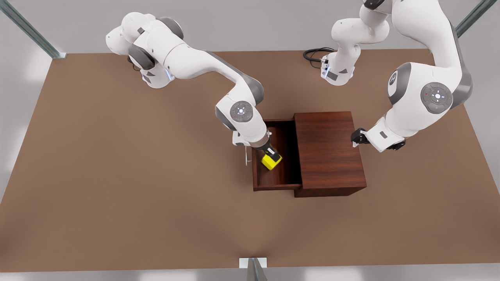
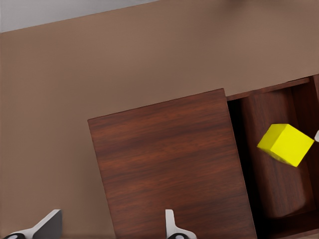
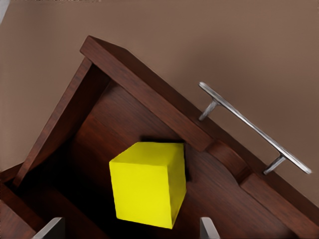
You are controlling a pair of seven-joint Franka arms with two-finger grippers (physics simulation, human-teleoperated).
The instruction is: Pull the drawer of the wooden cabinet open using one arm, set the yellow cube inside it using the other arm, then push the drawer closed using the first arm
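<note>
The wooden cabinet (image 1: 328, 152) (image 2: 164, 164) stands mid-table with its drawer (image 1: 273, 177) (image 3: 124, 114) pulled out toward the front view's left, silver handle (image 1: 247, 156) (image 3: 254, 129) outermost. The yellow cube (image 1: 271, 161) (image 3: 147, 184) (image 2: 285, 144) is inside the drawer, tilted. Directly above it my right gripper (image 1: 268, 151) (image 3: 132, 231) is open, its fingers (image 3: 52, 230) standing clear of the cube's sides. My left gripper (image 1: 356, 137) (image 2: 109, 229) hangs open over the cabinet's edge at the front view's right, holding nothing.
The brown table (image 1: 117, 175) stretches wide on the front view's left and front. Both arm bases stand at the back, a black cable loop (image 1: 314, 54) beside one. Metal frame posts mark the corners and the front edge (image 1: 253, 267).
</note>
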